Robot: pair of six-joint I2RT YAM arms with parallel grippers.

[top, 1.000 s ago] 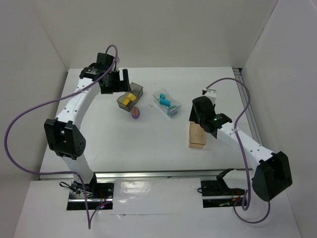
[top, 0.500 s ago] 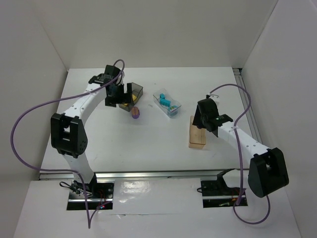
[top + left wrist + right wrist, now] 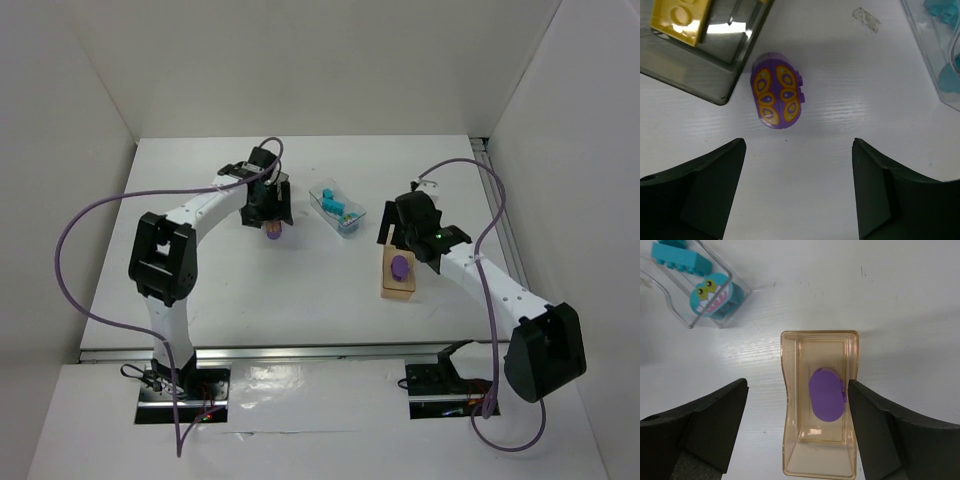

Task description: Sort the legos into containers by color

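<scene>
A purple oval lego (image 3: 776,91) with a yellow pattern lies on the table beside the dark grey container (image 3: 700,60), which holds a yellow lego (image 3: 682,15). My left gripper (image 3: 798,150) hovers open just short of the oval, nothing between its fingers; from above, the left gripper (image 3: 272,215) covers the grey container. The tan container (image 3: 820,335) holds a plain purple lego (image 3: 826,394). My right gripper (image 3: 797,384) stands open above it, one finger on each side. From above, the right gripper (image 3: 398,245) hangs over the tan container (image 3: 398,285).
The clear container (image 3: 338,208) sits between the two arms with cyan legos (image 3: 715,292) inside. White walls close the table on the left, back and right. The right arm's purple cable arcs above the table's right side.
My left arm swung right from the dark grey container to over the purple oval lego. My right gripper opened, and a purple lego now lies in the tan container.
</scene>
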